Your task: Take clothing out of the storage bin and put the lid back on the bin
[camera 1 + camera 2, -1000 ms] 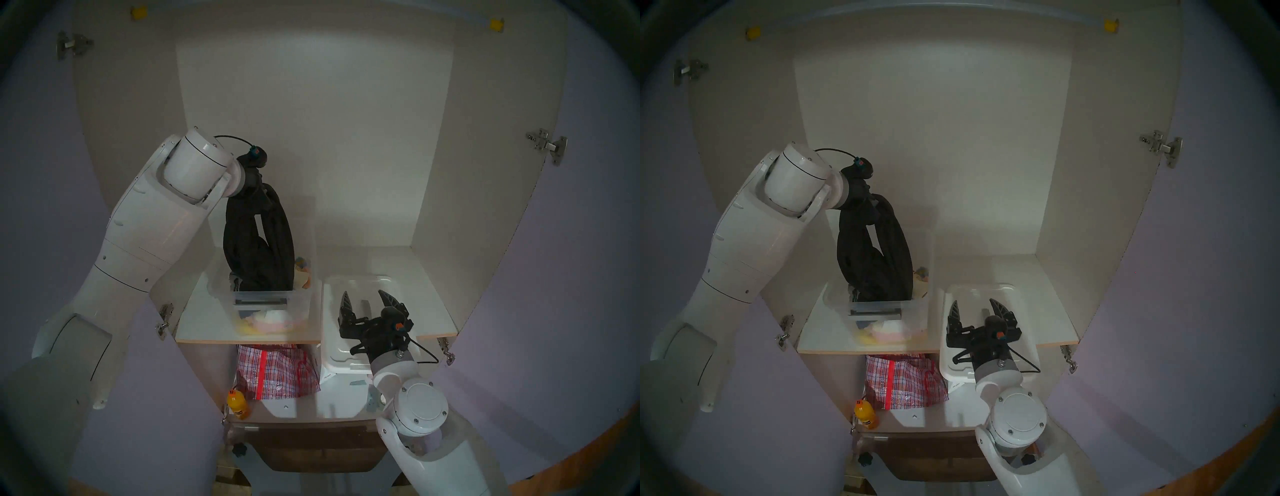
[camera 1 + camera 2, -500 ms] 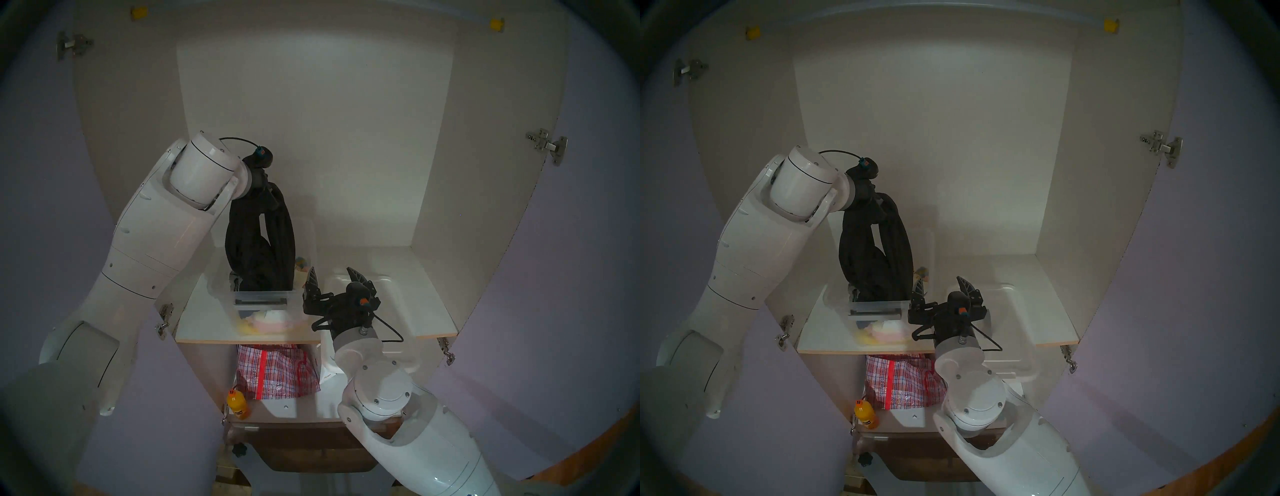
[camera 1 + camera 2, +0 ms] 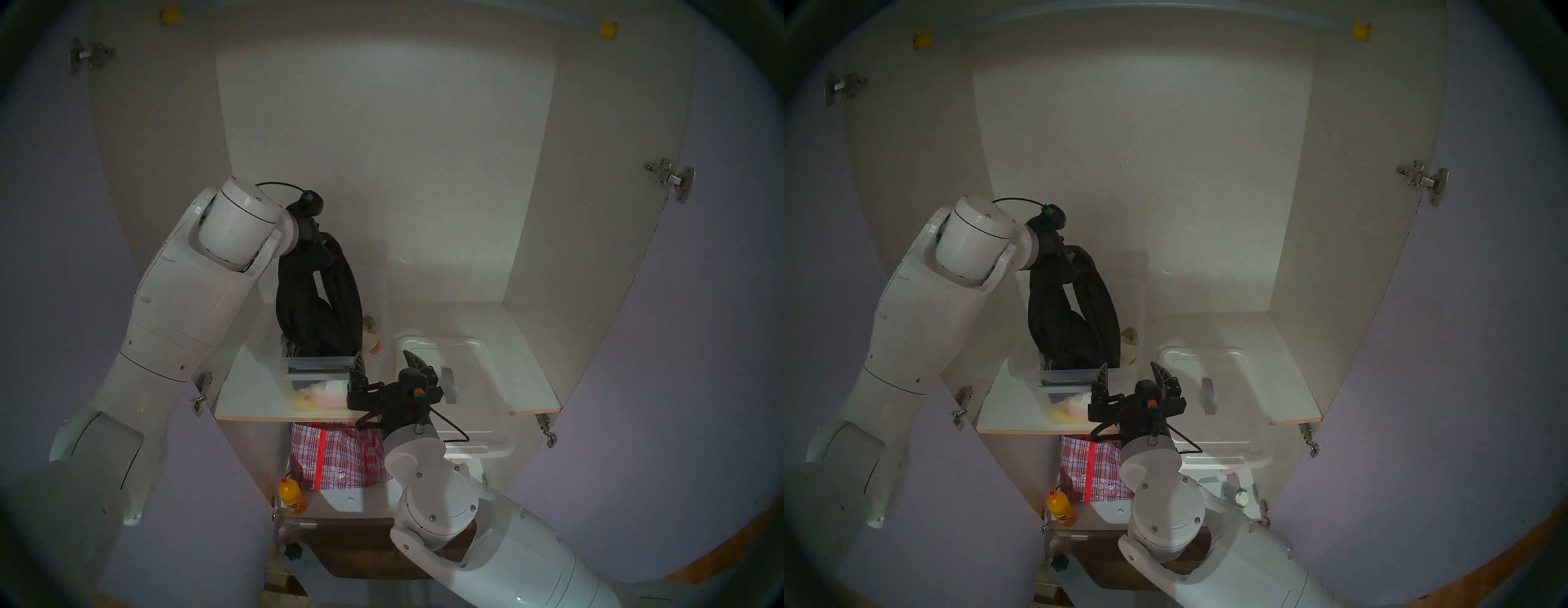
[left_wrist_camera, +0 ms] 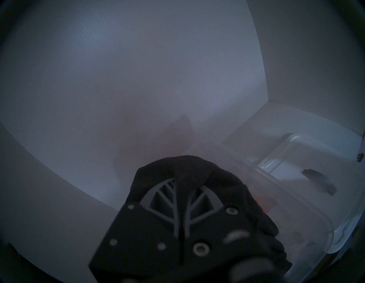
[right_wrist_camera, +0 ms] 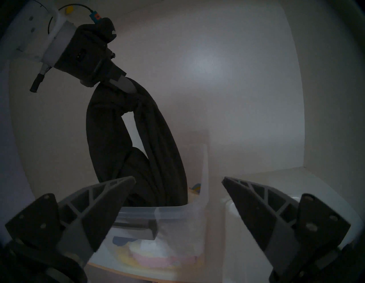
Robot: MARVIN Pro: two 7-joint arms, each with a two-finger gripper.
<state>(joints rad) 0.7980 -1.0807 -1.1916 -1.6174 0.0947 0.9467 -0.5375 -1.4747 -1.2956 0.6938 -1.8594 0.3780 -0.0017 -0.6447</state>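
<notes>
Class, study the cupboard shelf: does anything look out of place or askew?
Yes. The lid lies off the storage bin, beside it, its near end jutting past the shelf edge. The black garment hangs from the shut left pincer, its lower end still inside the bin.

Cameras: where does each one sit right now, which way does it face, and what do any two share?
Head stereo left: high, looking down into the cupboard; both arms, black garment hanging into the clear bin, lid on the shelf.
Head stereo right: beside it, nearly the same picture.
Left wrist: faces the back wall; left pincer shut on the garment.
Right wrist: level, facing the bin's front corner; right pincer open.
Shared: the right wrist view and both head views show the left pincer gripping the garment.
</notes>
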